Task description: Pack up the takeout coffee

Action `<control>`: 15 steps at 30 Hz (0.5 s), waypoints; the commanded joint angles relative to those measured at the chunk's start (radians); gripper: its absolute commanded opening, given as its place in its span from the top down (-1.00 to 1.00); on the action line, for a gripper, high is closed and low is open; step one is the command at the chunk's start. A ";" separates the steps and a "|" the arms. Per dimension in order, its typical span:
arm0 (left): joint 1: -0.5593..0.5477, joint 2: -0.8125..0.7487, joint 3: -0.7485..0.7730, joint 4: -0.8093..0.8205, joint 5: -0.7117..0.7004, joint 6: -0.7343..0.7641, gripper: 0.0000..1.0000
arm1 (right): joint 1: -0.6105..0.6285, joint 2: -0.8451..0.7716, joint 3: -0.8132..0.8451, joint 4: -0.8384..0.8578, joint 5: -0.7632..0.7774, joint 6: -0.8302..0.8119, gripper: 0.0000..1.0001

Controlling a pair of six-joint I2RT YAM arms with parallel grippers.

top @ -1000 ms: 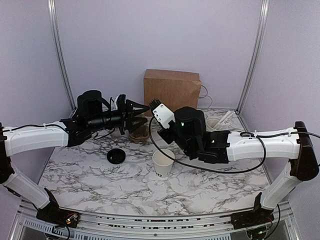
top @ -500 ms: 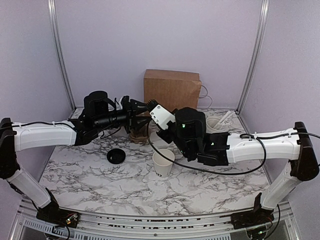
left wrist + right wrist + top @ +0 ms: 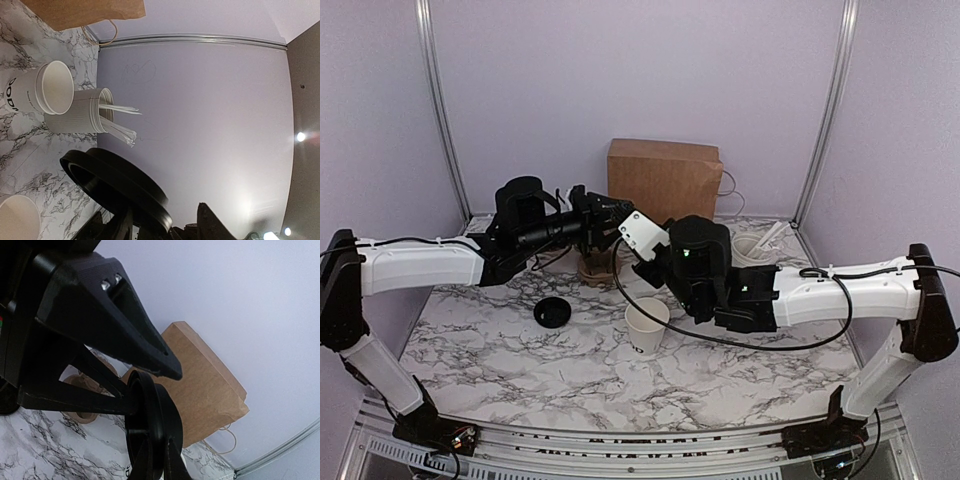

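Low in the frame, your right fingers (image 3: 176,471) are clenched on a round black plastic lid (image 3: 147,425). Your left fingers (image 3: 115,305) stand on both sides of it; you cannot tell if they grasp it.

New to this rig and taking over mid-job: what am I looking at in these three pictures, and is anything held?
These are two robot arms bolted at the near edge of a marble-patterned table, each ending in a two-finger gripper. The wide picture is from a fixed camera above and behind them; the other two are from cameras on the wrists. On the table: a brown paper bag at the back, an open paper cup in the middle, a spare lid lying left of it, and on the right a frosted tumbler with sticks beside a second open cup. In the air, the right gripper pinches a black lid by its rim. The left gripper has its fingers apart on either side of that lid; whether they touch it I cannot tell.
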 commanded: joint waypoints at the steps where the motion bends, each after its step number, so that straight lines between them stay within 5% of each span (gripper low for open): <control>1: -0.004 0.011 0.011 0.052 -0.011 -0.008 0.17 | 0.012 0.014 0.042 -0.001 0.009 0.007 1.00; 15: -0.009 0.021 -0.002 0.065 -0.021 -0.018 0.45 | 0.012 0.013 0.040 -0.004 0.005 0.014 1.00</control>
